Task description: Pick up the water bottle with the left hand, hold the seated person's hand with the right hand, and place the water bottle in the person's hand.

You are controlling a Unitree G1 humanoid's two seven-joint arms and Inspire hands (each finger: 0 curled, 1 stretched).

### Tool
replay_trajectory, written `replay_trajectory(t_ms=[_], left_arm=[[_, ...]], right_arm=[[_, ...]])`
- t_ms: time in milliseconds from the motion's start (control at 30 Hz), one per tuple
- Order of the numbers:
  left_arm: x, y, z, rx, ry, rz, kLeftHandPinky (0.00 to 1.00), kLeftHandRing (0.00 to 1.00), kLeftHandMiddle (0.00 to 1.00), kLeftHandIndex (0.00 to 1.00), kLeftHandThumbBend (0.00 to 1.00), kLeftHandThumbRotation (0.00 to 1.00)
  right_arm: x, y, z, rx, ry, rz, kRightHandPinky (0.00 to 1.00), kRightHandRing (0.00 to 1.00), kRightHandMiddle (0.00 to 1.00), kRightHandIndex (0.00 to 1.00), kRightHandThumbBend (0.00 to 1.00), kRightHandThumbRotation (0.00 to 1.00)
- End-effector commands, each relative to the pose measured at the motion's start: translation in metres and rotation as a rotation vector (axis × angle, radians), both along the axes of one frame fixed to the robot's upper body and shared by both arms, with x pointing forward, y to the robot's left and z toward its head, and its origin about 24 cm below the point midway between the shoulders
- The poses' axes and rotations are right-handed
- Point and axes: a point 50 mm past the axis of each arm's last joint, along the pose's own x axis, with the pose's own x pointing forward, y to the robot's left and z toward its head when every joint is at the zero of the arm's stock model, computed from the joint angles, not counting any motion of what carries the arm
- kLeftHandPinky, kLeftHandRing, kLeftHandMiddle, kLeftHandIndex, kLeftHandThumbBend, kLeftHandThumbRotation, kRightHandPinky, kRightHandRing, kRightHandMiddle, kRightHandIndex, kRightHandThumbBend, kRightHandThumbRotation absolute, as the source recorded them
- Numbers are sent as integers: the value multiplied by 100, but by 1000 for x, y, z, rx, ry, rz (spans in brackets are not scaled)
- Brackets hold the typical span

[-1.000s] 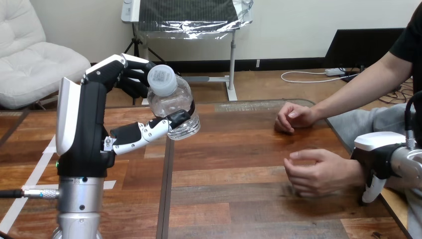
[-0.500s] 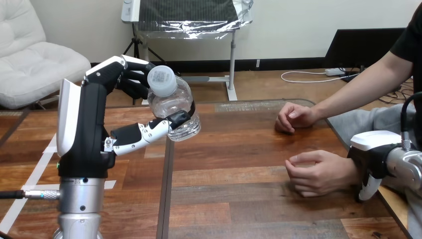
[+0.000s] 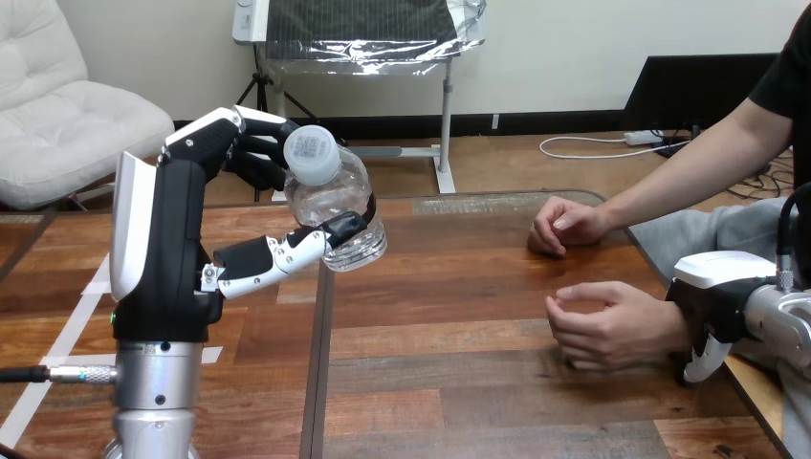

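My left hand (image 3: 177, 239) is raised over the table's left half, shut on a clear water bottle (image 3: 337, 206) with a white cap. The bottle tilts, its cap towards me; my thumb crosses its lower body and my fingers wrap behind it. At the right edge my right hand (image 3: 715, 311) sits at the wrist of the person's nearer hand (image 3: 612, 325), with a white finger curling under that wrist. That hand is loosely curled just above the wooden table (image 3: 459, 287). A wide gap of table lies between the bottle and this hand.
The person's farther hand (image 3: 564, 225) rests as a loose fist on the table near its far right edge. A dark seam (image 3: 320, 363) runs front to back through the tabletop. The person's forearm crosses the table's right edge.
The person's nearer hand has lifted a little and its fingers have loosened. My right hand has shifted slightly with it. My left hand and the bottle have stayed in place.
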Motion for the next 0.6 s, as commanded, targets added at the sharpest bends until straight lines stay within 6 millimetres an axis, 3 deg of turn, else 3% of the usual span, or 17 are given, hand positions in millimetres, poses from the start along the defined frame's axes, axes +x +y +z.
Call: replay_trajectory(t_ms=[0,567], left_arm=[[5,2,16,-20,-79,8,44,44,47,51,63,0],[6,1,17,-14,-88,7,43,43,47,50,63,0]], right_arm=[[7,12,1,28,-15,25,42,53,60,56,69,0],[8,10,10,51,-88,20,33,44,54,55,71,0]])
